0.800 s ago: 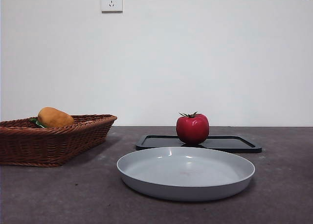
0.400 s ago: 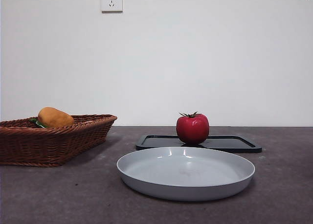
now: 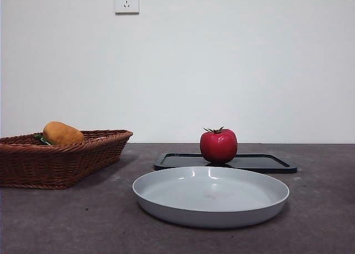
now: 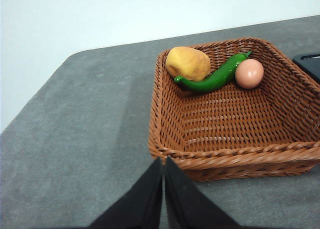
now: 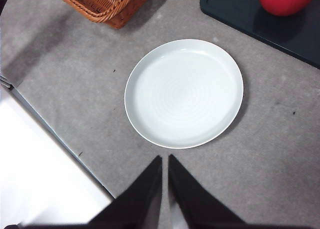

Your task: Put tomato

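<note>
Now, nearest you sits the empty grey plate [image 3: 211, 196]; behind it the tomato [image 3: 218, 146] stands upright on the black tray [image 3: 260, 163], untouched. Your right gripper [image 5: 165, 161] hangs high off to the right of the plate with its jaws nearly together, the left gripper [image 4: 163, 164] pressed closed by the wicker basket [image 4: 165, 144]. Spread the right jaws wide first, then come down straddling the tomato's widest part, clear of the stem.

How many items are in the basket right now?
3, all at one end of the basket: a yellow-brown fruit, a green pepper leaning against it, and an egg beside the pepper.
</note>
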Robot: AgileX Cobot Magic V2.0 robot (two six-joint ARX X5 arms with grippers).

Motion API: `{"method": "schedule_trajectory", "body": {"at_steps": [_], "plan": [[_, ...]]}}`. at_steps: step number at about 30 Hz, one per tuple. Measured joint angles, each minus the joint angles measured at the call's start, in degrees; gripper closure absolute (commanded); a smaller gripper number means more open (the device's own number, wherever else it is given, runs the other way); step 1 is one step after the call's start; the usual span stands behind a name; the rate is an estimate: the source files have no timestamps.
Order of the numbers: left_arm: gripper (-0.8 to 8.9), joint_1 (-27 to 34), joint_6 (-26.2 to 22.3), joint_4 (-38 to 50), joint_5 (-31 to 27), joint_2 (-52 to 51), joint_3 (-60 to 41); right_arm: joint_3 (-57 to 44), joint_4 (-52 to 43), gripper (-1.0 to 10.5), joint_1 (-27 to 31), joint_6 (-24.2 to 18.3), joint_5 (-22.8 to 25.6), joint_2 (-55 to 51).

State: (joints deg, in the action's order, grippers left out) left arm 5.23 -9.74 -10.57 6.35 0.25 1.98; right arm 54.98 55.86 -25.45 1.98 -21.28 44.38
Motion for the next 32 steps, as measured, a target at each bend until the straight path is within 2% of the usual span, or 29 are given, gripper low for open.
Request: {"method": "schedule_trajectory", "body": {"at_steps": [6, 10, 12, 17, 20, 23, 28, 32], "plan": [[8.06, 0.00, 0.00, 0.00, 0.00, 0.00, 0.00, 0.00, 0.02, 9.4, 0.00, -0.13, 0.61, 0.00], [8.06, 0.00, 0.00, 0.00, 0.00, 0.00, 0.00, 0.00, -0.11, 9.4, 0.00, -1.84, 7.56, 0.02], [8.06, 0.00, 0.00, 0.00, 0.00, 0.00, 0.00, 0.00, -0.28, 9.4, 0.00, -2.14, 9.44, 0.00], [8.06, 0.00, 0.00, 0.00, -0.02, 0.00, 0.00, 0.00, -0.52, 9.4, 0.98, -2.71, 9.44, -1.33], [8.06, 0.00, 0.00, 0.00, -0.02, 0.00, 0.00, -0.09, -3.19, 9.4, 4.76, -3.45, 9.33, -4.22], [8.06, 0.00, 0.00, 0.00, -0.02, 0.00, 0.00, -2.91, -13.14, 9.4, 11.37, -3.43, 9.33, -9.18], [8.06, 0.00, 0.00, 0.00, -0.02, 0.00, 0.00, -19.87, -39.06, 9.4, 23.80, -3.21, 10.25, -22.10], [8.06, 0.00, 0.00, 0.00, -0.02, 0.00, 0.00, -31.26, -49.66, 9.4, 25.64, -2.97, 15.06, -28.61]]}}
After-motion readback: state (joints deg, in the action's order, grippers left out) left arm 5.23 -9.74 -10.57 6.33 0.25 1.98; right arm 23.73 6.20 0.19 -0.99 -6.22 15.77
